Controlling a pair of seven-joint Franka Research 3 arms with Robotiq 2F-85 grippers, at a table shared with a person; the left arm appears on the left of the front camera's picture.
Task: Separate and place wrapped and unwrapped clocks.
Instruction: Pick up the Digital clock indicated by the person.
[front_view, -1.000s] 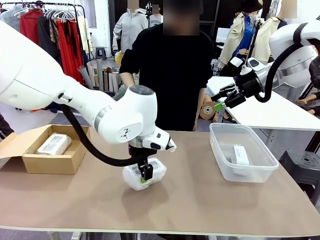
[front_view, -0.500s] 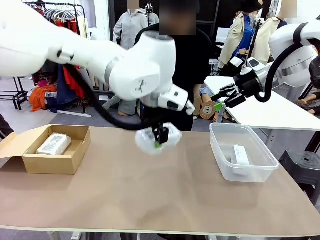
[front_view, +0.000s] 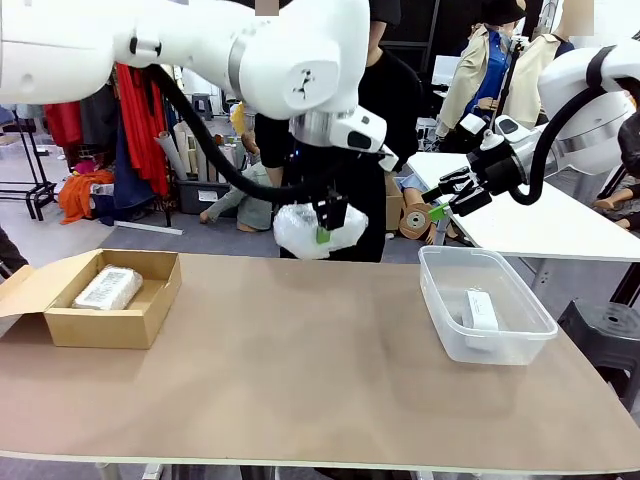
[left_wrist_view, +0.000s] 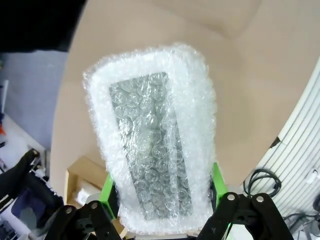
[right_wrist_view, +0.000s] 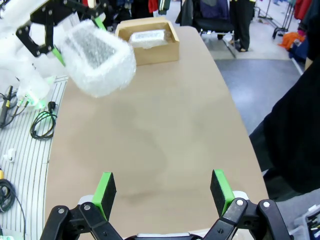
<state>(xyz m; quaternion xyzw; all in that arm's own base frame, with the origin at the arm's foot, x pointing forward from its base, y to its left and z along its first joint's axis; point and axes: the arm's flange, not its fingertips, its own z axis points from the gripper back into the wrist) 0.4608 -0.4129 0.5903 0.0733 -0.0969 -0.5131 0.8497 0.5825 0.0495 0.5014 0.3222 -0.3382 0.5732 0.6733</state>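
Bundle of white bubble wrap, oblong, with a clock inside is hanging in my left gripper, well above the brown tabletop. I'm pinching it across its short width near one end; in the left wrist view both green pads are pressing its sides and the long axis is running straight out away from my palm.

Tan cardboard box is sitting on my left side of the table, already holding another labelled bubble-wrap bundle. From the gripper it is lying down and to the left, so I'm judging that as the drop target, with the left arm nearer.

Clear plastic tub on the right is holding the bare white rounded block.

My right gripper is hovering spread wide and empty, above the tub's far side.
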